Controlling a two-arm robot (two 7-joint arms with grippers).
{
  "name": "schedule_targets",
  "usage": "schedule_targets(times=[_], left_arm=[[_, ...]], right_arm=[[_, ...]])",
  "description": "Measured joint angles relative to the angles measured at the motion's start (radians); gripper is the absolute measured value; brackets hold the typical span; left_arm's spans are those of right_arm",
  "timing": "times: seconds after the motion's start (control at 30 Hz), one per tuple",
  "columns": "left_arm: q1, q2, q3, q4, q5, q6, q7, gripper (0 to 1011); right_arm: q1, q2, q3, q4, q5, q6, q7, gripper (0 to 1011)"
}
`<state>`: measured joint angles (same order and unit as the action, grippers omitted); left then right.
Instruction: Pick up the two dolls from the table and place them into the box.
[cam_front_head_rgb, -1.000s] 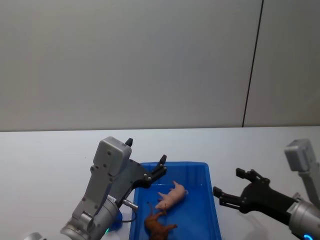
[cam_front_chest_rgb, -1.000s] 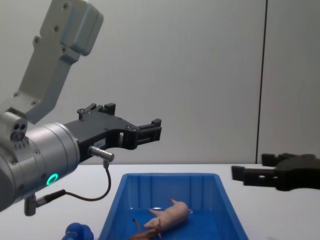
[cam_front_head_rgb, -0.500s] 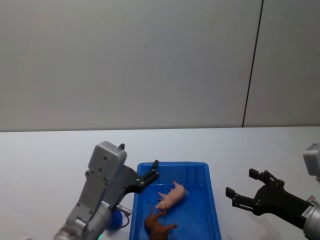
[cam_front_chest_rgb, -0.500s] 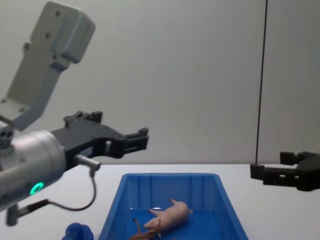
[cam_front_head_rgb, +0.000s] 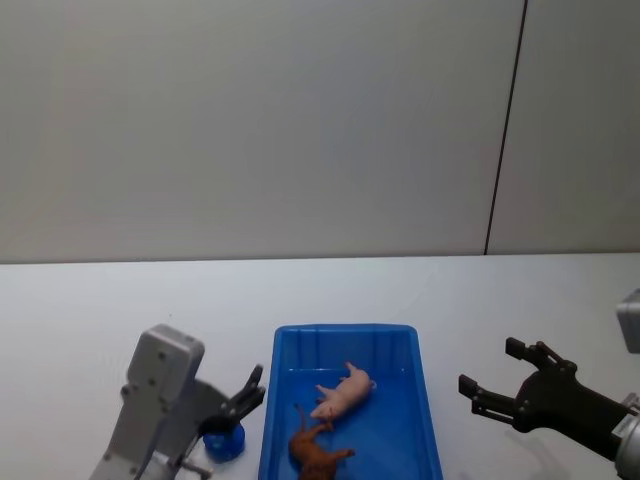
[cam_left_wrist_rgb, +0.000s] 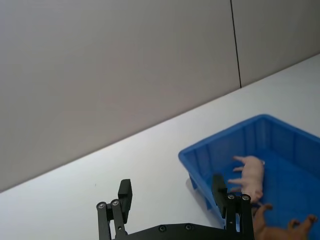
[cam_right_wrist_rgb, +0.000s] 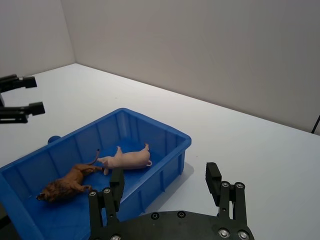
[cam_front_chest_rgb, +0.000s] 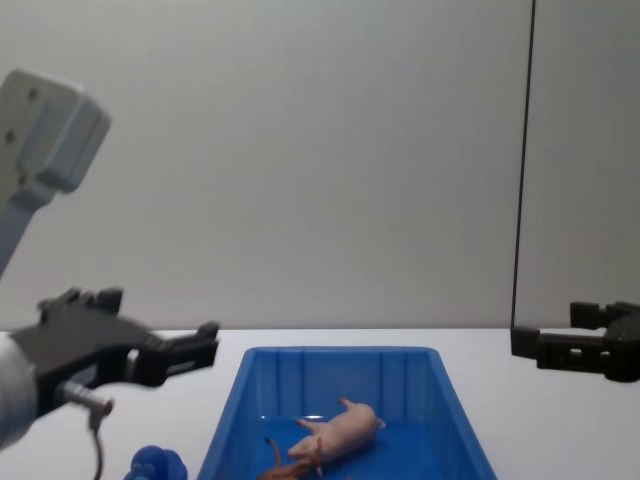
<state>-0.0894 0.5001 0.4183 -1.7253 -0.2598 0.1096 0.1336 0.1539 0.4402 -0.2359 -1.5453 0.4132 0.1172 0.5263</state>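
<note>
White tabletop (cam_front_head_rgb: 100, 310) spreads across the lower part of the head view, below a grey wall (cam_front_head_rgb: 250, 120). At lower centre sits the blue box (cam_front_head_rgb: 345, 328), with both dolls lying on their sides inside it: the pink pig (cam_front_head_rgb: 343, 391) and, just below it, the brown animal (cam_front_head_rgb: 318, 452). The left gripper (cam_front_head_rgb: 250, 390) hangs at lower left beside the box, fingers apart. The right gripper (cam_front_head_rgb: 490, 367) hangs at lower right, fingers spread too. A small blue object (cam_front_head_rgb: 224, 441) rests just left of the box.
</note>
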Motion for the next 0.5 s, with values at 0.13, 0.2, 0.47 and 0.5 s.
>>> schedule_targets(times=[0.13, 0.2, 0.47, 0.5], left_arm=[[0.03, 0.019, -0.005, 0.0, -0.02, 0.0, 0.01, 1003], [0.041, 0.024, -0.006, 0.004, -0.029, -0.004, 0.01, 1003], [0.052, 0.029, -0.009, 0.038, -0.043, -0.02, -0.022, 1003], [0.052, 0.029, -0.01, 0.05, -0.045, -0.024, -0.034, 1003]], right_arm=[[-0.002, 0.002, 0.001, -0.001, 0.002, -0.002, -0.001, 1001], [-0.003, 0.002, 0.001, -0.002, 0.002, -0.002, -0.001, 1001], [-0.004, 0.004, 0.002, -0.003, 0.003, -0.003, -0.001, 1001], [-0.005, 0.004, 0.002, -0.003, 0.003, -0.003, -0.001, 1001]])
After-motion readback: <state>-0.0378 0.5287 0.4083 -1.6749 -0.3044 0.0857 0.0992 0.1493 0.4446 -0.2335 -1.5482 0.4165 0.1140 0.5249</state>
